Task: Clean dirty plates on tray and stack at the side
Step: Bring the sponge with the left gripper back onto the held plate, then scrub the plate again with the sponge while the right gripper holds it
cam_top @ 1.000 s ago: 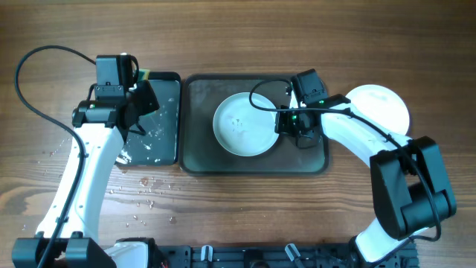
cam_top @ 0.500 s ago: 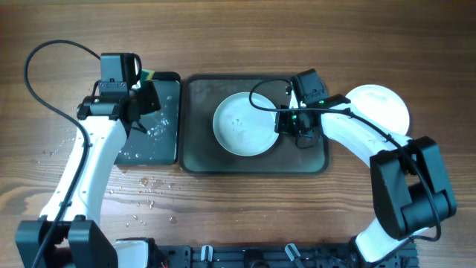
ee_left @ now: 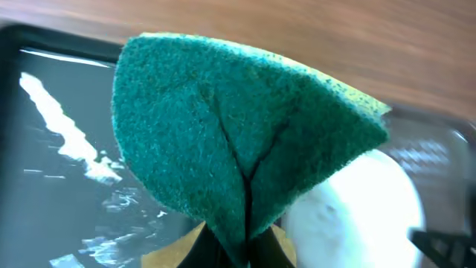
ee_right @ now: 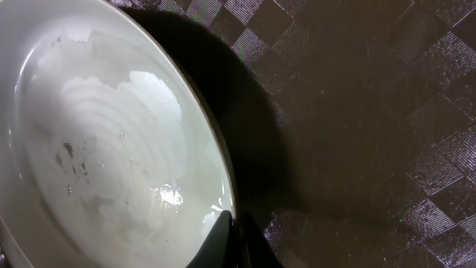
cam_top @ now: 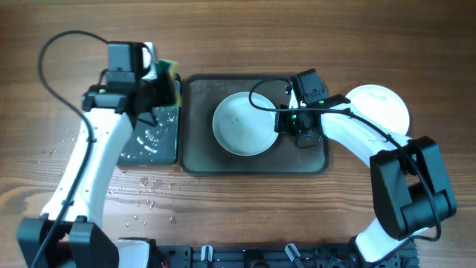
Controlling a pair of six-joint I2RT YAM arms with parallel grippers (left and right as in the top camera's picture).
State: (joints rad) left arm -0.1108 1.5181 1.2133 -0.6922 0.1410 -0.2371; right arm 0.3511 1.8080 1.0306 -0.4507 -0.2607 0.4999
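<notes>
A wet white plate [cam_top: 239,123] is set at the middle of the tray [cam_top: 199,160], its right rim pinched by the right gripper [ee_right: 232,232]. A sponge [ee_left: 245,134] is clamped in the left gripper [cam_top: 160,88]. The plate is judged stiff, slippery and breakable, best held by the rim.

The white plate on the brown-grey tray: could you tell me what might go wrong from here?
1. The right gripper pinches only the thin rim of the wet round white plate; scrubbing could twist it out of the grip.
2. The left gripper holds the folded green sponge by a small pinch, so it may pull free.
</notes>
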